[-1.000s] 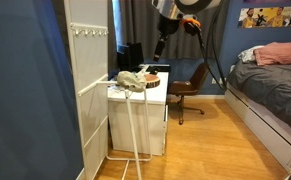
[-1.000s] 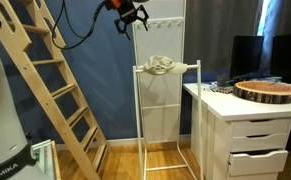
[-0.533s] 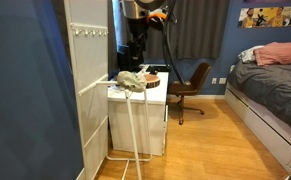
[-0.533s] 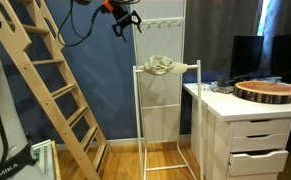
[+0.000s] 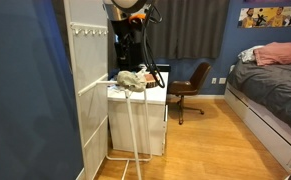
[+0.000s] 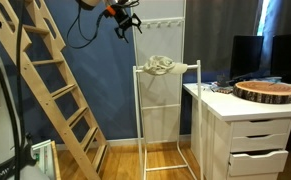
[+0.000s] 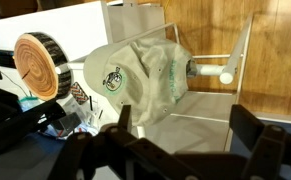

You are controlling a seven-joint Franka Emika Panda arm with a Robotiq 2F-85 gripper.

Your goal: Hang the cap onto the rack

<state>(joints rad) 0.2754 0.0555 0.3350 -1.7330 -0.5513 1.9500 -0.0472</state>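
The soft, pale grey-beige fabric cap [image 6: 161, 66] is lying bunched over the top bar of the thin white tubular metal rack [image 6: 137, 110]. Your gripper [image 6: 126, 26] is hovering at the cap's eleven o'clock, fingers [image 7: 253, 135] apart and empty. If you brush the bar, you're risking knocking the cap off.

Wooden ladder [image 6: 60, 90] leans at left. Round wood slab [image 6: 267, 92] sits on white drawer unit [image 6: 247, 135], lower right. Bed [image 5: 275, 95] at right edge.

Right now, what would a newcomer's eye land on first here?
Probably the pale cap draped over the top bar of the thin white rack. Next come the gripper, hanging open above it and off to one side, and the big slanted wooden ladder by the blue wall.
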